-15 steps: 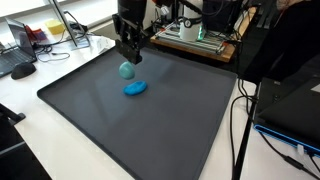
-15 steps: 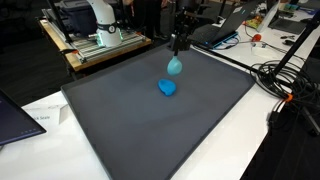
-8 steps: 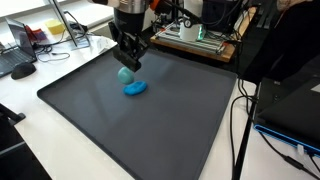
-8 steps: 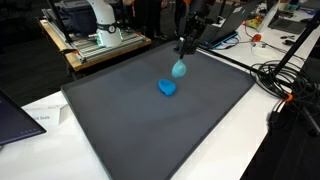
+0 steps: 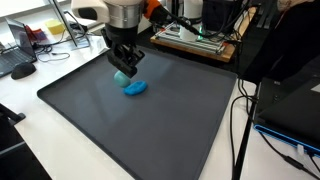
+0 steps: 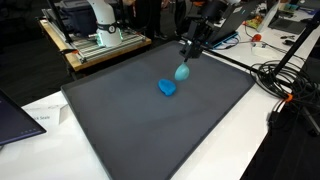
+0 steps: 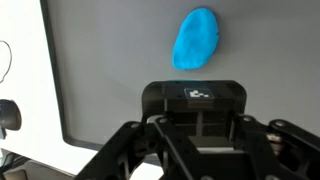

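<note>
The arm's upper link [image 5: 122,12] is seen in an exterior view as a glossy white, rounded shell. Below it, the gripper [image 5: 124,70] is shown in matt black throughout, blocky at the wrist and narrowing towards the fingers. In the wrist view, a black housing [image 7: 195,103] with rounded corners is picked out, and a small pale marking [image 7: 197,95] is printed on its face. Dark linkage bars [image 7: 135,145] are spread beneath it, edged in grey.
</note>
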Available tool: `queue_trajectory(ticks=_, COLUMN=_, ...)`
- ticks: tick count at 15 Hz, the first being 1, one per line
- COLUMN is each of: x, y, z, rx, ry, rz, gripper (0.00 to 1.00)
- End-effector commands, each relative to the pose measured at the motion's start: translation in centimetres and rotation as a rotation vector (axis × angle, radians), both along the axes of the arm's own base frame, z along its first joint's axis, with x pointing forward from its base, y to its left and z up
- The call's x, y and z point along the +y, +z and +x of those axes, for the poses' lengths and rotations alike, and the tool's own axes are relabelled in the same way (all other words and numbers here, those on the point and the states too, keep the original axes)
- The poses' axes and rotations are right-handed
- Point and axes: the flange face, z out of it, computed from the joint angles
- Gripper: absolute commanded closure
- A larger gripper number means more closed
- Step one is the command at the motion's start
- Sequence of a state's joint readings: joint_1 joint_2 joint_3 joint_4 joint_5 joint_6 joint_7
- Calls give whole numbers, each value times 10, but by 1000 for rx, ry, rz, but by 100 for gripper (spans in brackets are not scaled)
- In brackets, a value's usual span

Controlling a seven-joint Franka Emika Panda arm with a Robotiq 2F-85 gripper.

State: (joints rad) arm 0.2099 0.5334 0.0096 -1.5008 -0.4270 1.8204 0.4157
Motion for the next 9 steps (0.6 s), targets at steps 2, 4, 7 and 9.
queue_trajectory(ticks=2, x=7, y=-9, z=25, rx=53, ry=0, rz=-68, gripper=78)
queue_trajectory(ticks=4, x=8, y=-18, z=31, rx=78, ry=-2, rz=-78, gripper=78)
queue_trajectory(ticks=7, x=12, y=-30, z=41, rx=98, ry=7, rz=-79, gripper=78)
queue_trajectory(ticks=9, x=13, y=-37, z=48, rx=110, ry=12, rz=-79, gripper=78)
